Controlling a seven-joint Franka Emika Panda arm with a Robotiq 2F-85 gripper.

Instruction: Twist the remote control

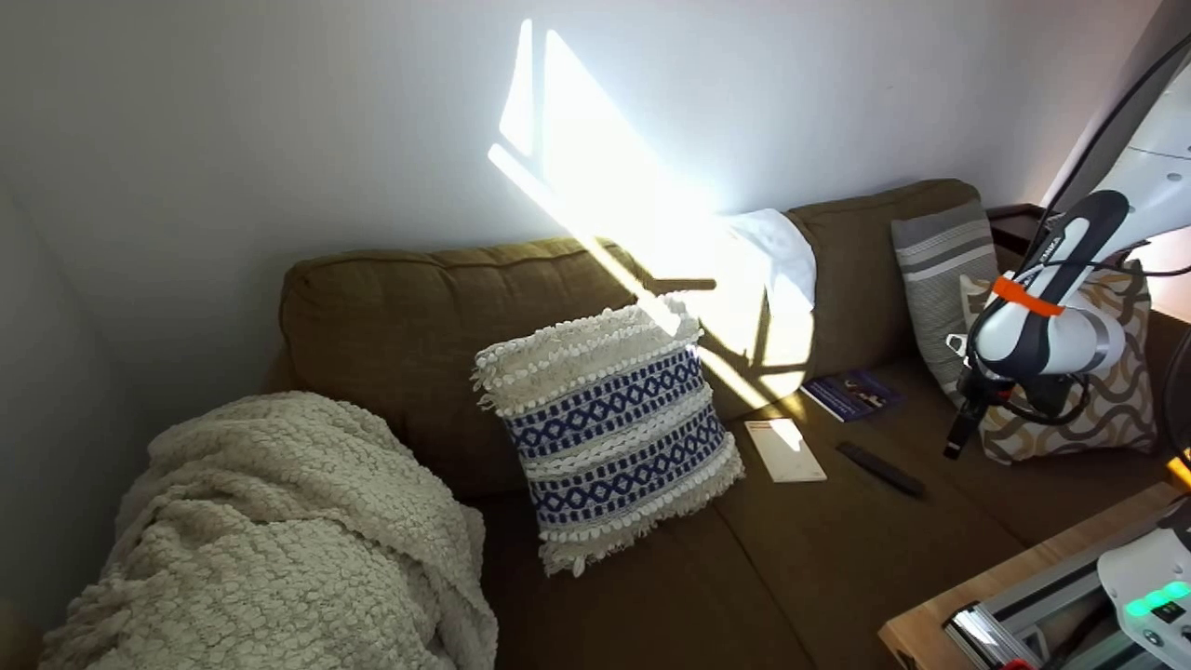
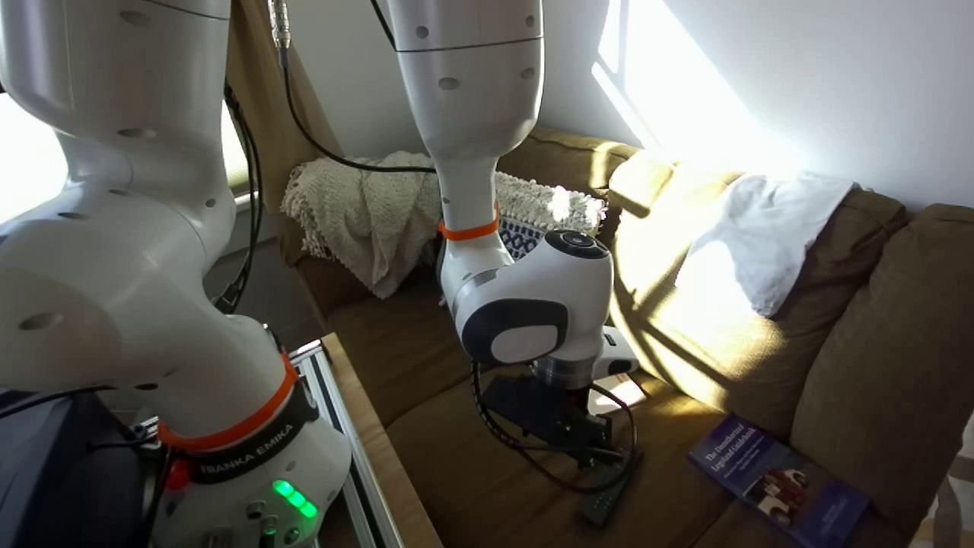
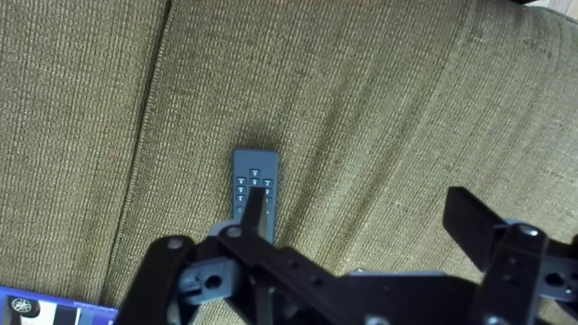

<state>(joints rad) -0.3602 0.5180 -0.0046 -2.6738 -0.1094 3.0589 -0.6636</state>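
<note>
The remote control (image 1: 881,468) is a slim black bar lying flat on the brown sofa seat. It also shows in an exterior view (image 2: 603,502), partly hidden behind the gripper and its cables. In the wrist view the remote control (image 3: 255,161) shows its number keys, and its lower part is hidden behind the left finger. My gripper (image 3: 356,198) is open with nothing between its wide-apart fingers. The left finger overlaps the remote in the wrist view; the right finger is over bare fabric. In an exterior view the gripper (image 1: 954,450) hangs above the seat, apart from the remote.
A bluish book (image 1: 851,395) and a flat pale tan piece (image 1: 784,452) lie near the remote. A blue-patterned cushion (image 1: 614,447), a fleecy blanket (image 1: 307,521) and cushions (image 1: 1070,372) sit on the sofa. A wooden table edge (image 1: 1033,563) borders the seat.
</note>
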